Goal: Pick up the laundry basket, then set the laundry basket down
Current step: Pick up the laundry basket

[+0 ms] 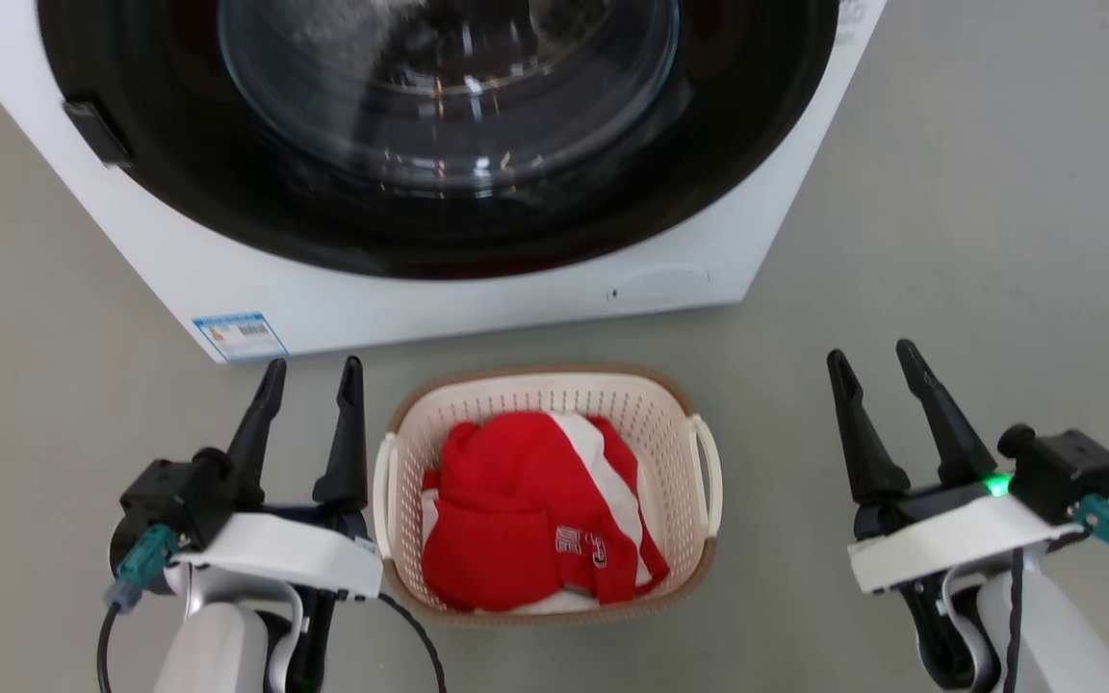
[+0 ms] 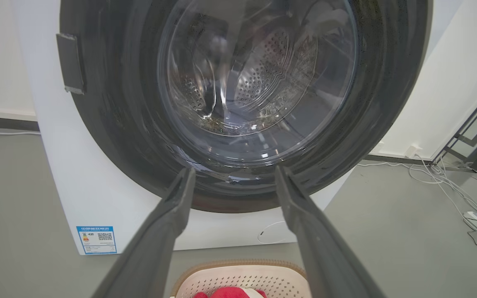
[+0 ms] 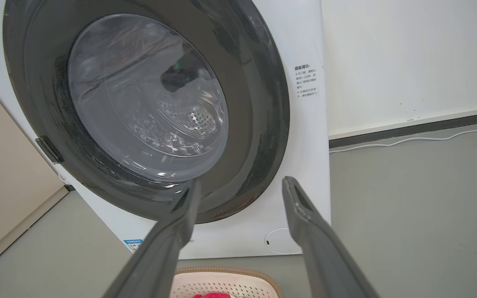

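The head view took in the whole cream-white perforated plastic laundry basket (image 1: 656, 414) with its brown woven-look rim. It stood upright on the grey floor (image 1: 949, 241), just before the white front-loading washer (image 1: 420, 308). It sat between the left hand (image 1: 314, 364) and the right hand (image 1: 870, 349), both empty with fingers apart. Its long axis ran handle to handle, along the washer's front. A red and white garment (image 1: 526, 500) lay inside. Both wrist views caught its far rim at their bottom edge. The left wrist view also showed white cables (image 2: 441, 182) on the floor.

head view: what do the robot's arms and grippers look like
The left gripper and right gripper each have two long, tapered black fingers, a black base, a white bracket and a teal plug. A black cable trails from the left; a green light glows on the right. Both forearms are pale grey.
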{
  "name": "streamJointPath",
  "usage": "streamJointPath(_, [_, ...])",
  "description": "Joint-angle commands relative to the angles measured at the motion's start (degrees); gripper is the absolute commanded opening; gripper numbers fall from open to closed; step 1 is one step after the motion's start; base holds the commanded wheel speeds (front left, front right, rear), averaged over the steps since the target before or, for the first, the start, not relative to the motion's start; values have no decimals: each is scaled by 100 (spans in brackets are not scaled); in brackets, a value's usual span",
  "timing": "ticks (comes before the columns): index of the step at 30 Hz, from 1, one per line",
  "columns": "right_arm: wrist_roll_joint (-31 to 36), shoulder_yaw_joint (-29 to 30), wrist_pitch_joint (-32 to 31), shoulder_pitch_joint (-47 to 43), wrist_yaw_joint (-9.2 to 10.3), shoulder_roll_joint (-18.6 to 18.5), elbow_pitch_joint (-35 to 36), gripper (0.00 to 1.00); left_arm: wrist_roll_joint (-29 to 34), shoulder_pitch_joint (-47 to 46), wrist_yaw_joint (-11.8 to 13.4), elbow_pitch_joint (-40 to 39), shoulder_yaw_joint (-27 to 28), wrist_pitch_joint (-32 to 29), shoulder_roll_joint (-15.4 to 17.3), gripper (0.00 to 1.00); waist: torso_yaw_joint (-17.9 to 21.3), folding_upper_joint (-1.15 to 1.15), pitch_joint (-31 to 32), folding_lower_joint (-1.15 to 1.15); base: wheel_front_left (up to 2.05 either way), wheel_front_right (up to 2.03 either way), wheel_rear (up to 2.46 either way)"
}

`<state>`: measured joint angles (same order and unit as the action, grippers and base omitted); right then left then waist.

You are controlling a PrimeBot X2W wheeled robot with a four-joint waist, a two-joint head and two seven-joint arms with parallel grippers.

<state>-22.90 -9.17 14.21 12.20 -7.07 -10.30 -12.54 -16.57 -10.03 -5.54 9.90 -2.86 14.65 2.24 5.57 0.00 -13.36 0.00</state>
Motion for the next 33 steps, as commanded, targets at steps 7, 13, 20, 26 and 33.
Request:
streamJointPath(7, [-242,-138,79,598,-42,-60,-282,100,126,-658,-20,301,333,35,64,100,65,0,-888,0,0,0,0])
streamJointPath(13, [-303,-230,79,909,-42,-95,-592,100,198,-1045,-32,678,403,35,64,100,1,0,-1407,0,0,0,0])
streamJointPath(20, [-399,-341,79,1320,-42,-154,-948,100,326,-1572,-72,1316,460,35,64,100,-104,0,-2058,0,0,0,0])
streamJointPath(26, [-478,-327,79,1582,-42,-144,-1279,100,371,-1945,-91,1844,547,35,64,100,-155,0,-2424,0,0,0,0])
streamJointPath(33, [-644,-438,79,1928,-42,-109,-1908,100,545,-2513,-115,2791,535,35,64,100,-226,0,-2975,0,0,0,0])
